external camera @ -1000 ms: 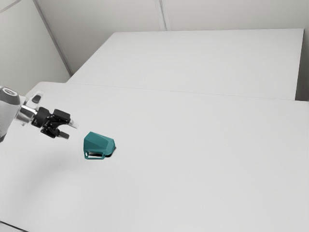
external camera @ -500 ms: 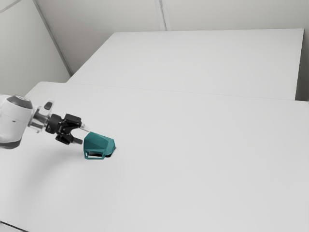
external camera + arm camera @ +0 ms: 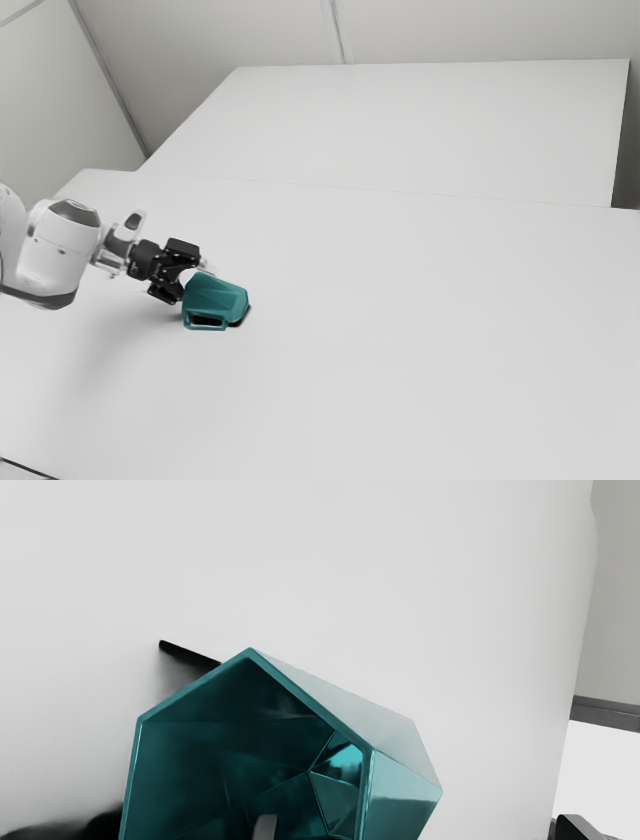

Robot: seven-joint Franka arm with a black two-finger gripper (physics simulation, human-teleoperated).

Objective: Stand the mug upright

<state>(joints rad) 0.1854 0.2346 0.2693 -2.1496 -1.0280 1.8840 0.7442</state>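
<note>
Standing wide open at the mug [image 3: 215, 297], your gripper [image 3: 196, 283] has hold of nothing; one finger [image 3: 266, 828] overlaps the mouth [image 3: 225, 740], the other sits outside, beyond the mug's side (you can't tell whether either touches). The mug lies sideways on the tabletop [image 3: 400, 350], mouth facing your gripper, base toward the exterior view's right, handle [image 3: 205, 325] toward that camera.
</note>
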